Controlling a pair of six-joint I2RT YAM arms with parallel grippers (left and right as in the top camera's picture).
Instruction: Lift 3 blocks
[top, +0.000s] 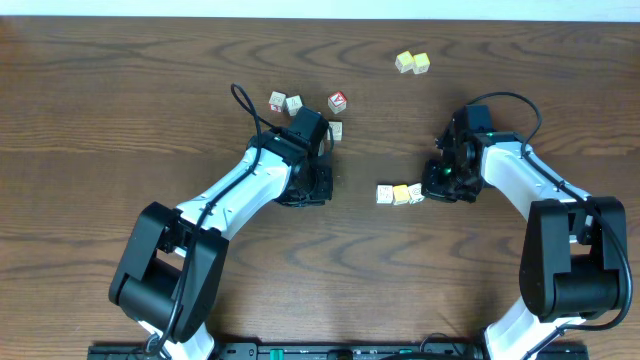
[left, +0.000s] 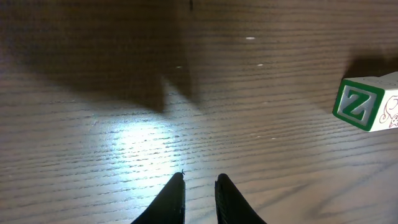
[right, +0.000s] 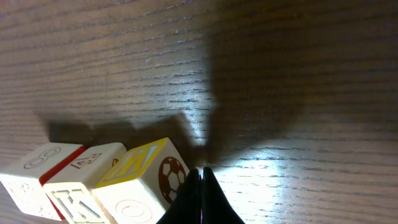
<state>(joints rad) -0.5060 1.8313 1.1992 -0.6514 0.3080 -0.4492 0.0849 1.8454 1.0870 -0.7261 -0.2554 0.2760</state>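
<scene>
Three printed wooden cubes (right: 87, 163) in a row, grained dark tabletop (right: 280, 74)

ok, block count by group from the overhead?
Plain yellow cubes: 2
Alphabet blocks in a row: 3
Red-faced cube: 1
Pale cubes near it: 3
Total: 9 visible; the left arm may hide more.

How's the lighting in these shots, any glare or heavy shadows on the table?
Left wrist view: glare patch on the table ahead of the left hand, dark shadow across the top. Right wrist view: glare spot by the right hand, broad shadow above, the three blocks well lit. Overhead view: even light, no glare.
</scene>
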